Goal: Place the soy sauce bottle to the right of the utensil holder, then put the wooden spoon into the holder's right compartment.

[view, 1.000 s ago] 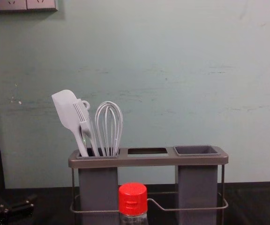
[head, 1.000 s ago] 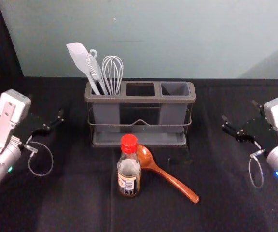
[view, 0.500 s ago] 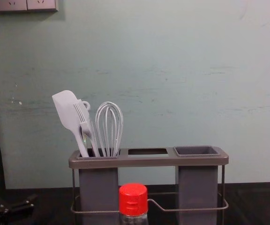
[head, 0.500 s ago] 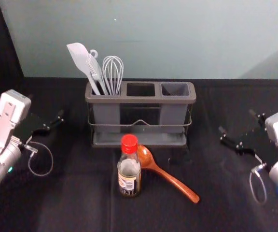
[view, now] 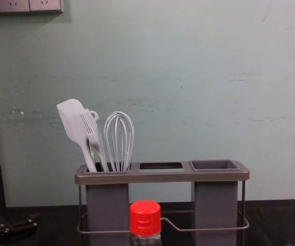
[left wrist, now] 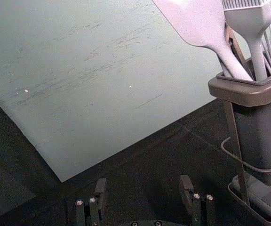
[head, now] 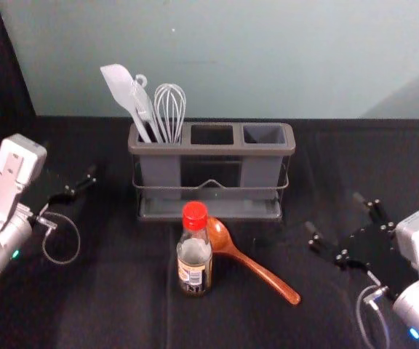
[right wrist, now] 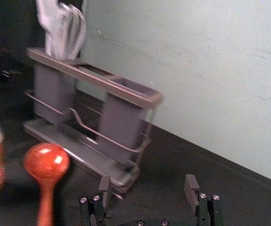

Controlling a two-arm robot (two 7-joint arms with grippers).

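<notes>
The red-capped soy sauce bottle (head: 195,251) stands upright in front of the utensil holder (head: 211,149). Touching or just beside its right side is the bowl of the wooden spoon (head: 257,269), whose handle slants toward the front right. The holder's right compartment (head: 264,134) holds nothing. My right gripper (head: 336,222) is open over the table, right of the spoon; in the right wrist view the right gripper (right wrist: 148,188) has nothing between its fingers. At the far left my left gripper (head: 81,184) is parked, and in the left wrist view the left gripper (left wrist: 143,190) is open and holds nothing.
White utensils, a spatula (head: 126,93) and a whisk (head: 170,109) among them, rise from the holder's left compartment. A wall (head: 268,58) runs behind the dark table. Dark cloth (head: 6,65) hangs at the back left.
My right gripper has moved left and toward the front of the table, closer to the spoon's handle end. The left arm, bottle, spoon and holder have stayed where they were.
</notes>
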